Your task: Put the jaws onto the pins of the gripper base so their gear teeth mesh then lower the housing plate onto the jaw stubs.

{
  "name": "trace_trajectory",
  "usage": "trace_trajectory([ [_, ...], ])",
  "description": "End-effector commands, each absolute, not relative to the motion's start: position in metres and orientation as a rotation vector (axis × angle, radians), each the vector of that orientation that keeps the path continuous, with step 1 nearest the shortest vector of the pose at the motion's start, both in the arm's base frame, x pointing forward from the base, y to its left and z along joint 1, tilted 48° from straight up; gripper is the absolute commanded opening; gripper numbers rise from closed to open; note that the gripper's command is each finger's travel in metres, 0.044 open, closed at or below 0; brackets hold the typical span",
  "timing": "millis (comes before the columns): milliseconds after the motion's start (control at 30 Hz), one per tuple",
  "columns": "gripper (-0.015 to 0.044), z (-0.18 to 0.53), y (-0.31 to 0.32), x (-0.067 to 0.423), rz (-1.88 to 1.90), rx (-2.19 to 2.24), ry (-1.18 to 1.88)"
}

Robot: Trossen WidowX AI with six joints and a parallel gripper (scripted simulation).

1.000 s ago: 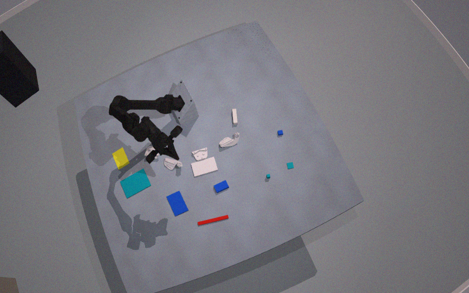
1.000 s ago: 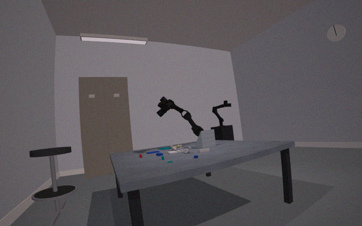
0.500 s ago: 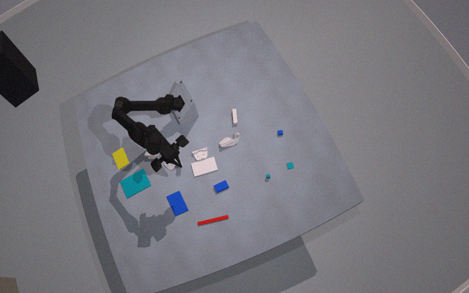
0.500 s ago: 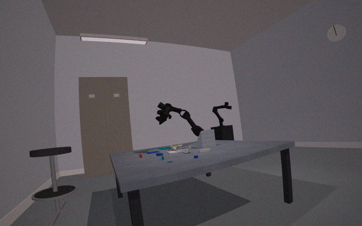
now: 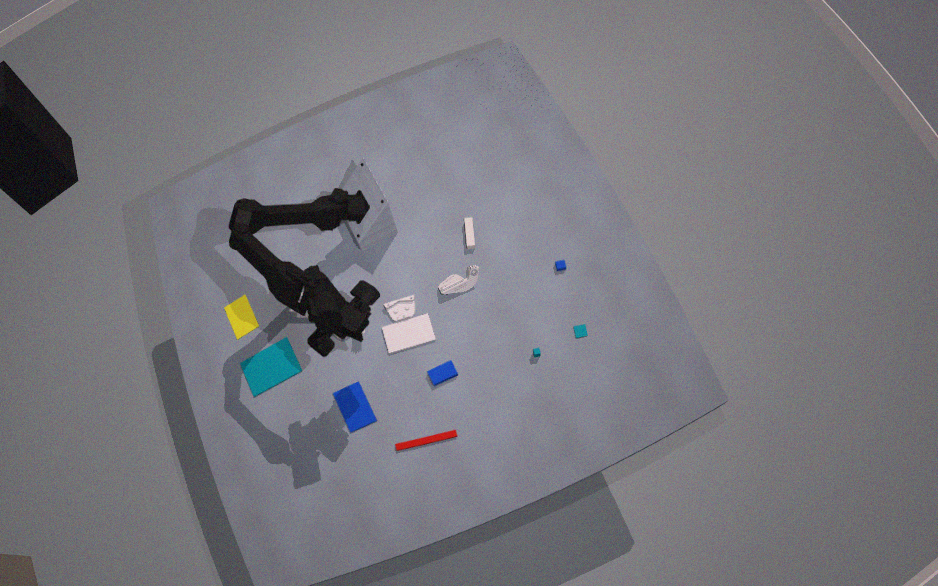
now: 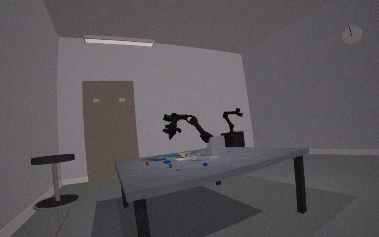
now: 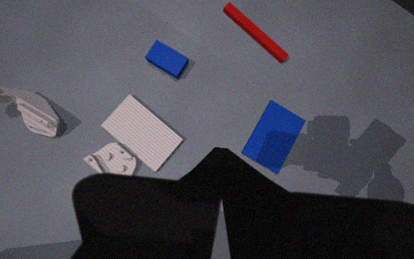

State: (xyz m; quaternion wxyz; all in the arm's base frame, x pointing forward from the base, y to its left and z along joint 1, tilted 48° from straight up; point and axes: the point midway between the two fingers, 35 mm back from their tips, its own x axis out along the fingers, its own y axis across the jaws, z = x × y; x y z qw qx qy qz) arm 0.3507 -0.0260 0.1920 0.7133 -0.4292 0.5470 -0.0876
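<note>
So from the top, one jaw (image 5: 458, 281) lies well apart from the gripper base (image 5: 400, 307) (image 7: 113, 159), which sits just beside a white slab (image 5: 408, 334) (image 7: 142, 132). Exterior: the gripper (image 6: 170, 138) (image 7: 220, 154) hangs above the table (image 6: 214, 170); small parts look pretty murky there. Wrist: its fingers are pinched together, nothing between them.

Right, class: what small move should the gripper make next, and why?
Probably ease its fingers open while still above the table: the gripper is shut with nothing between its fingers, and the curved white jaw lies loose, apart from the plate with two small pins.
</note>
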Motion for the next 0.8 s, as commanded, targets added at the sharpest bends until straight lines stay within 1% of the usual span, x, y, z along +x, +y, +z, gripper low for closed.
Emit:
trace_trajectory([
  [0,0.0,0.179,-0.045,0.341,-0.192,-1.008,1.316],
  [600,0.0,0.145,-0.107,0.3,-0.109,-1.172,1.707],
  [767,0.0,0.144,-0.109,0.298,-0.104,-1.176,1.721],
])
